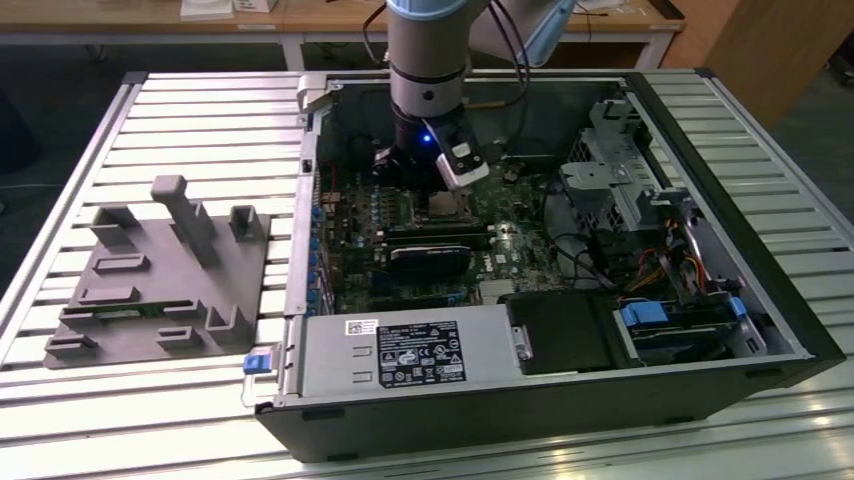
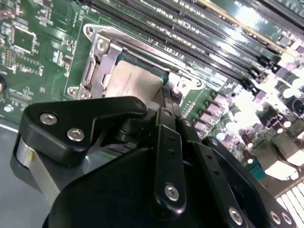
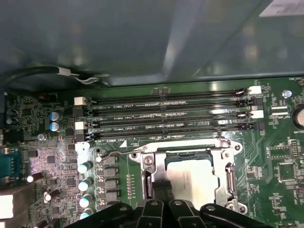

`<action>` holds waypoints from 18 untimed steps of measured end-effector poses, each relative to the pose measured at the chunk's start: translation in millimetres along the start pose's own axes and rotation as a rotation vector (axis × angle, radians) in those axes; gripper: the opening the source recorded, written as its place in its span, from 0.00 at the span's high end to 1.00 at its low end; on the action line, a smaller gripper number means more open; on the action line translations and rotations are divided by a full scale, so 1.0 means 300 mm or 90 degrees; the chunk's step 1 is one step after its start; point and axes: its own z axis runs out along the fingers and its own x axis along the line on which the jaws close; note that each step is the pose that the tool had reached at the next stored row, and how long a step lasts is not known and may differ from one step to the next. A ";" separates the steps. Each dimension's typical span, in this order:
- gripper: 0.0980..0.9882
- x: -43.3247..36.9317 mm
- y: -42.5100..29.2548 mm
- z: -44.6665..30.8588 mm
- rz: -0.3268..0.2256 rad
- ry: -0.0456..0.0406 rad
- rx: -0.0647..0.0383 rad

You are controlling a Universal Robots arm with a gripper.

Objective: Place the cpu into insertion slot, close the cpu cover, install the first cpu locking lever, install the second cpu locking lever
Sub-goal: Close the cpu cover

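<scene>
The cpu (image 3: 199,179), a dull silver square, lies in the insertion slot (image 3: 187,155) on the green board, also seen in the second wrist view as the cpu (image 2: 135,80). The silver cpu cover (image 3: 227,179) frames the chip and looks to lie flat over its edges; the cover (image 2: 100,59) shows in the second wrist view too. A thin wire lever (image 3: 116,153) runs beside the socket. My gripper (image 3: 161,185) is shut, its black fingertips (image 2: 166,102) pressed together at the socket's edge beside the chip, nothing visible between them. In the exterior view the gripper (image 1: 445,195) hangs inside the case just above the socket.
Long black memory slots (image 3: 166,114) run beside the socket. Capacitors (image 3: 85,183) stand on the other side, and a cable (image 3: 61,72) lies along the case wall. A power supply (image 1: 400,355) and a drive cage (image 1: 614,190) crowd the case. A grey fixture (image 1: 160,280) sits at the exterior view's left.
</scene>
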 end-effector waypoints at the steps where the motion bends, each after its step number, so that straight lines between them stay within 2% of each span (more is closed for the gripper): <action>1: 0.99 0.000 0.001 -0.008 0.000 0.0000 0.000; 10: 0.99 -0.002 0.005 -0.072 -0.001 0.0000 0.000; 18: 0.99 -0.003 0.005 -0.074 -0.001 0.0000 0.000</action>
